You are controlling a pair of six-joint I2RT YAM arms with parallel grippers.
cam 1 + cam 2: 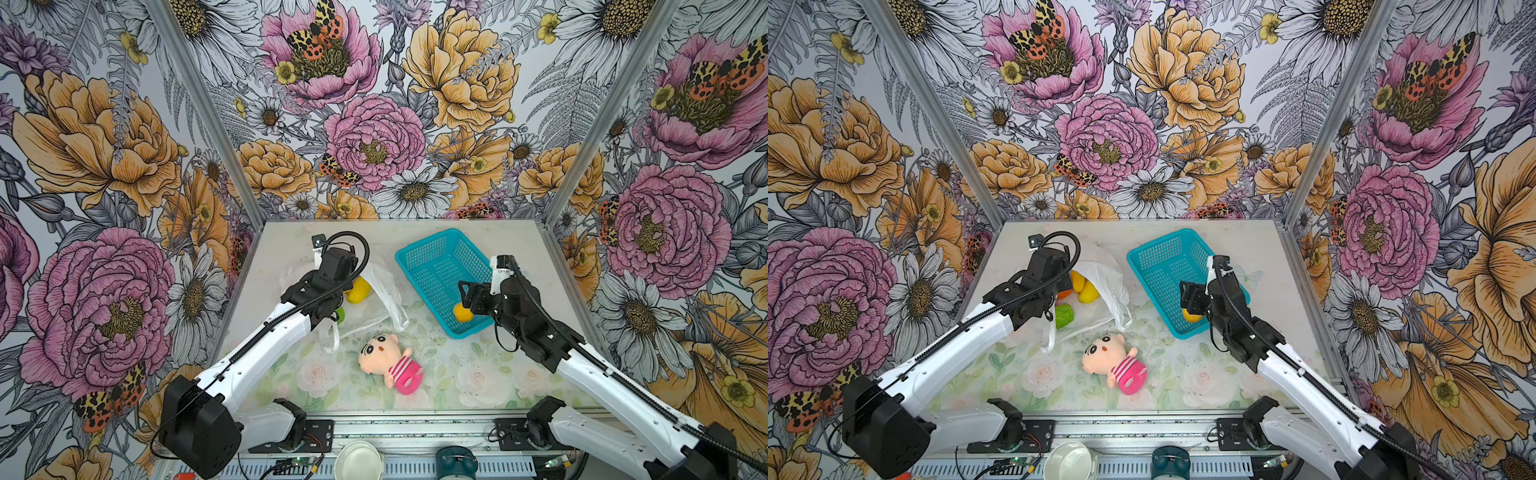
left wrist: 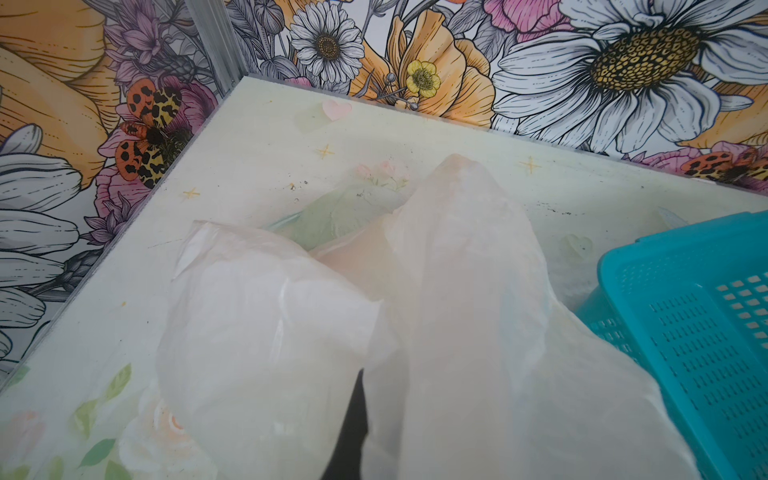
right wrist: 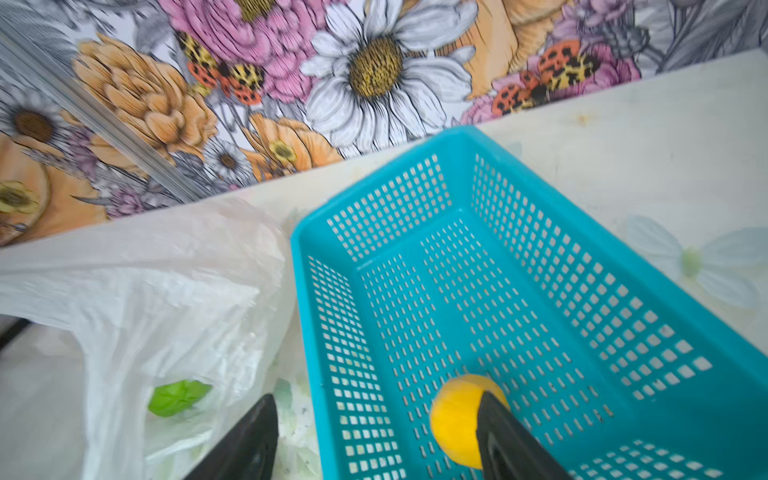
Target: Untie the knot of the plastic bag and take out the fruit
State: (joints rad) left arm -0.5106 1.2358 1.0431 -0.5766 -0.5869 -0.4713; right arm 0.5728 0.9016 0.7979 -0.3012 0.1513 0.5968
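White, crinkly plastic: one bag (image 1: 386, 291) lies at the back left of the table (image 1: 457, 374). Its mouth gapes toward the middle and both handle loops (image 1: 330, 338) lie loose. No knot shows, so the untying looks done.

The left gripper (image 2: 354, 419) is pressed together under the film, which drapes over it. It seems to pinch the bag and hold the mouth up, though the plastic hides the contact itself.

One blue basket (image 1: 419, 249) stands just right of the bag. In its near corner lies one yellow-orange fruit (image 1: 462, 312). The right gripper (image 3: 378, 399) hangs over that corner with jaws spread wide, one finger beside the fruit but not clamping it.

By my judgement, emptying has only begun: one fruit is out. In the bag's mouth a top view shows four more: one green fruit (image 1: 1064, 316), two yellow fruits (image 1: 1089, 293) and one orange fruit (image 1: 1064, 293), half hidden. Any others are out of sight.

One plush doll (image 1: 388, 359) lies face up near the front, apart from the bag.

Counted in all: two grippers, one bag, one basket, one doll, five fruits visible.
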